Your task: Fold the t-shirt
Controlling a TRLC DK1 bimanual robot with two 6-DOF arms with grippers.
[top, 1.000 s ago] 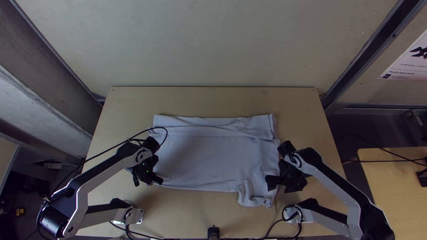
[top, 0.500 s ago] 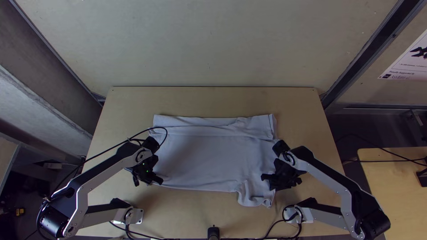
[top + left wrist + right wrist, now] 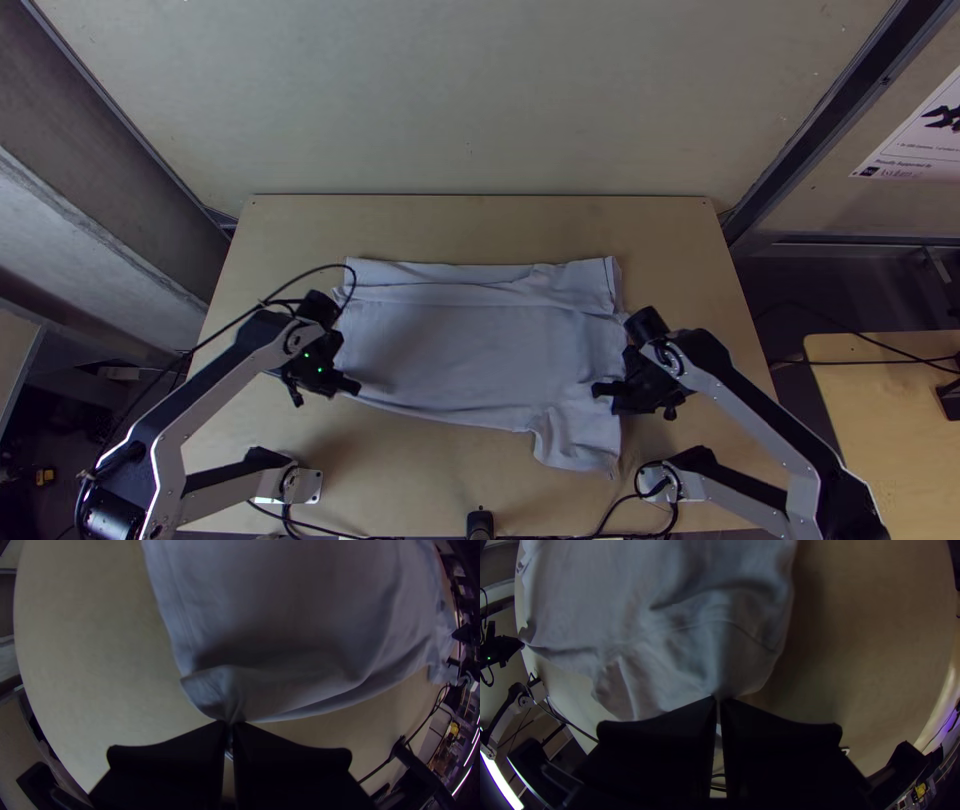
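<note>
I've my left gripper (image 3: 354,388) pinched tight on a corner of the t-shirt (image 3: 465,350), my right gripper (image 3: 598,390) nipping its edge, and the cloth lies mid-table (image 3: 480,228).

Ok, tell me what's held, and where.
The t-shirt: the left gripper pinches its near left corner, the right gripper its edge by the near right corner.

The t-shirt (image 3: 470,350) is matt, creased cloth — the table (image 3: 480,228) smooth, light wood.
</note>
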